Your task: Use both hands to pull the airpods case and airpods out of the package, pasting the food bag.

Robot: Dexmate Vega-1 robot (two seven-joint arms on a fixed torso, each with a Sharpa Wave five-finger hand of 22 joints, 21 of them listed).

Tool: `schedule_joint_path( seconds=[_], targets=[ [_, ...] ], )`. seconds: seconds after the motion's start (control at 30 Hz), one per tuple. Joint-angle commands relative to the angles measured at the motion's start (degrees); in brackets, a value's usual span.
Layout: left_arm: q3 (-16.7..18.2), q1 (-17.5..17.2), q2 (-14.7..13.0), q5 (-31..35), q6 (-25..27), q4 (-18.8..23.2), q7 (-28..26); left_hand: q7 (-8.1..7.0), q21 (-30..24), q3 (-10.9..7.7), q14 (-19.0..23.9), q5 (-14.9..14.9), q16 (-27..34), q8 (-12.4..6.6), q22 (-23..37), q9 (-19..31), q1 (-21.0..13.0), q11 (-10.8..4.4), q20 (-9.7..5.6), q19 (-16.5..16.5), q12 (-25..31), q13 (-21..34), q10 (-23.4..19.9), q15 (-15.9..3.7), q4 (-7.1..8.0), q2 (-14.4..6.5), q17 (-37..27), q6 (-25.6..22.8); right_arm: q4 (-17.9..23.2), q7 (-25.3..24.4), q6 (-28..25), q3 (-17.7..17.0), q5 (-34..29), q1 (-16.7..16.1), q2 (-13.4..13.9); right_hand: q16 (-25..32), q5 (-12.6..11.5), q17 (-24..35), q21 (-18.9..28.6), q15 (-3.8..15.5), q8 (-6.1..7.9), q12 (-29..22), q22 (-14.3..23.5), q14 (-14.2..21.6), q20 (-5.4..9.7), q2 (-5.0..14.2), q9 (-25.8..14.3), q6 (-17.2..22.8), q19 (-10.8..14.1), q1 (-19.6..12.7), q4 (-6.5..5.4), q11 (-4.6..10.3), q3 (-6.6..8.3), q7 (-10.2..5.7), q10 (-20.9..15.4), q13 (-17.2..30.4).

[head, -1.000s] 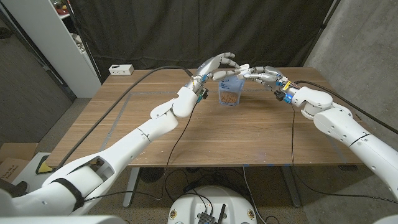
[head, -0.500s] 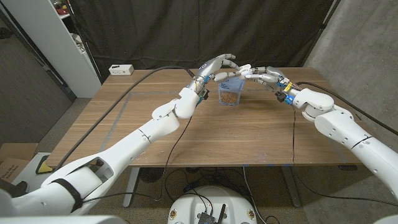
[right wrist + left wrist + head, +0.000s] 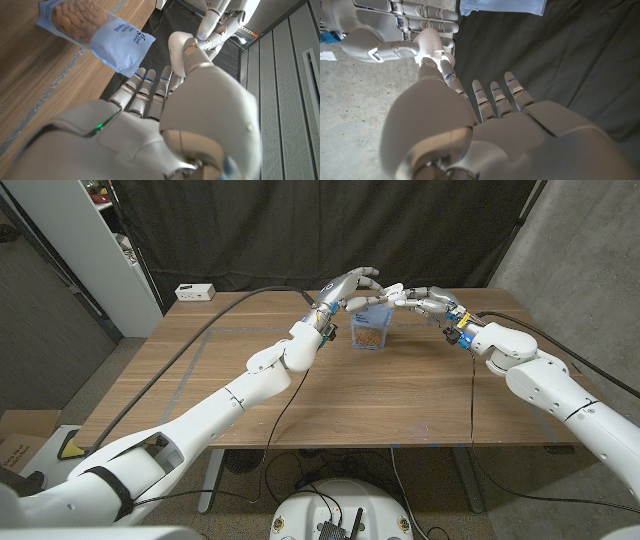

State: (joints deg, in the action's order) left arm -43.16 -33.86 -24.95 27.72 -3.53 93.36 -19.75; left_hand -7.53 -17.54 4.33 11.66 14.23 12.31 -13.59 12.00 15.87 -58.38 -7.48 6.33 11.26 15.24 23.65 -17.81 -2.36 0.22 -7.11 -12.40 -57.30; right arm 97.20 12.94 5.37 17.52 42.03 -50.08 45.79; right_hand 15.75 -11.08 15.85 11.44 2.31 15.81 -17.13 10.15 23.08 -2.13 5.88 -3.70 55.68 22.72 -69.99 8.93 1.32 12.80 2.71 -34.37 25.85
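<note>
Both hands meet over the food bag at the table's far middle
Food bag (image 3: 371,328) stands upright, long axis vertical; left hand (image 3: 350,286) and right hand (image 3: 425,301) hold a small white object above it, barely shifted since before

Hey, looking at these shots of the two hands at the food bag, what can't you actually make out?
- Head view: whether the left hand and right hand grip the white object or only touch it; the fingers cover it and it is small.
- Right wrist view: the bag's top, hidden behind the hand.
- Left wrist view: most of the bag, cut off by the edge.
- Print on the bag: too small to read.
</note>
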Motion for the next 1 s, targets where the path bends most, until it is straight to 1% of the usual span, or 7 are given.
schedule_joint_path(
  seconds=[0.03, 0.27, 0.43, 0.57, 0.67, 0.83, 1.0],
  targets=[
    [-0.4, 0.9, 0.8, -0.9, -0.1, -1.9, -0.5, 0.38, -0.2, -0.33, 0.4, 0.4, 0.2, -0.60, 0.1, 0.3, -0.8, -0.04, 0.31, 0.3, 0.3, -0.1, -0.6, -2.24, -0.26, -0.8, -0.1, -1.3, -1.0, -0.1, 0.2, 0.6, -0.6, 0.9, -0.5, 0.2, 0.2, 0.3, -0.2, 3.79, 4.79, 0.5, 0.0, -0.4, 0.39, 0.73, -27.6, -0.5, -0.4, -0.5, -0.11, -0.17, -0.18, 0.16, 0.5, 0.2],
    [-0.6, 1.6, 1.4, -2.1, -1.0, -3.4, -0.4, 0.55, -0.3, -1.30, 0.7, 1.0, 0.2, -1.09, 0.1, 0.7, -3.2, -0.24, 0.35, 0.5, 0.3, -0.2, -0.7, -2.33, -1.38, -1.5, 0.0, -2.2, -1.6, 0.0, 0.3, 0.5, -0.4, 1.0, -0.8, 0.3, 0.3, 0.4, -0.1, 3.80, 4.68, 0.5, 0.0, -0.5, 0.43, 0.90, -27.7, -0.6, -0.4, -0.6, -0.20, -0.22, -0.28, 0.10, 0.6, 0.3],
    [-0.5, 1.9, 1.7, -3.5, -2.4, -4.3, -0.3, 1.77, -0.3, -2.26, 0.9, 1.3, 0.2, -2.36, 0.1, 1.3, -5.5, -0.50, 0.21, 0.5, 0.3, -0.2, -1.1, -2.55, -2.55, -2.0, 0.0, -4.5, -1.8, -0.1, 0.3, 0.6, -0.4, 1.2, -0.9, 0.4, 0.4, 0.5, 0.0, 3.76, 4.76, 0.4, 0.0, -0.4, 0.26, 0.69, -27.9, -0.4, -0.3, -0.7, -0.13, -0.24, -0.44, 0.13, 0.2, 0.3],
    [-0.2, 2.0, 1.8, -4.5, -3.5, -4.9, -0.5, 1.91, -0.4, -2.63, 1.0, 1.3, 0.2, -2.48, 0.1, 1.6, -6.2, -0.60, 0.11, 0.5, 0.3, -0.3, -1.1, -2.74, -2.87, -2.2, 0.0, -4.4, -2.0, -0.2, 0.4, 0.7, -1.0, 1.4, -0.9, 0.6, 0.6, 0.5, 0.1, 3.79, 4.83, 0.2, 0.0, 0.0, 0.00, 0.43, -27.8, 0.2, 0.0, -0.6, -0.20, 0.12, -0.73, -0.17, -0.2, 0.4],
    [-0.2, 2.0, 1.8, -4.7, -3.7, -5.0, -0.5, 1.76, -0.4, -2.76, 1.0, 1.3, 0.2, -2.63, 0.1, 1.8, -6.5, -0.65, 0.06, 0.6, 0.3, -0.3, -1.1, -2.76, -2.96, -2.3, 0.0, -4.5, -2.1, 0.0, 0.4, 0.8, -0.9, 1.5, -0.9, 0.7, 0.7, 0.5, 0.1, 3.88, 4.73, 0.3, 0.0, -0.1, 0.07, 0.45, -27.8, 0.1, -0.1, -0.6, -0.24, -0.01, -0.79, -0.12, -0.2, 0.3],
    [-0.2, 2.0, 1.9, -4.9, -4.3, -5.3, -0.7, 2.23, -0.5, -2.96, 1.1, 1.2, 0.3, -2.81, 0.2, 2.2, -6.9, -0.73, 0.08, 0.7, 0.4, -0.3, -1.4, -2.77, -3.12, -2.3, -0.1, -4.5, -2.0, -0.1, 0.4, 0.8, -1.0, 1.5, -0.9, 0.7, 0.7, 0.6, 0.1, 3.84, 4.56, 0.3, 0.0, -0.2, 0.13, 0.61, -27.8, 0.0, -0.2, -0.7, -0.31, 0.02, -0.85, -0.10, -0.1, 0.3],
    [0.6, 1.7, 2.3, -7.7, -6.9, -6.3, -0.6, 2.39, -0.6, -3.11, 1.3, 1.2, 0.4, -3.00, 0.2, 2.7, -7.1, -0.73, -0.08, 0.8, 0.4, -0.3, -1.6, -3.02, -3.12, -2.3, -0.2, -4.2, -2.0, -0.7, 0.5, 1.0, -1.9, 1.5, -0.8, 0.7, 0.7, 0.7, 0.0, 3.93, 4.28, 0.5, 0.0, -0.5, 0.37, 0.90, -27.8, -0.4, -0.4, -0.7, -0.42, 0.02, -0.88, -0.10, 0.4, 0.3]
  ],
)
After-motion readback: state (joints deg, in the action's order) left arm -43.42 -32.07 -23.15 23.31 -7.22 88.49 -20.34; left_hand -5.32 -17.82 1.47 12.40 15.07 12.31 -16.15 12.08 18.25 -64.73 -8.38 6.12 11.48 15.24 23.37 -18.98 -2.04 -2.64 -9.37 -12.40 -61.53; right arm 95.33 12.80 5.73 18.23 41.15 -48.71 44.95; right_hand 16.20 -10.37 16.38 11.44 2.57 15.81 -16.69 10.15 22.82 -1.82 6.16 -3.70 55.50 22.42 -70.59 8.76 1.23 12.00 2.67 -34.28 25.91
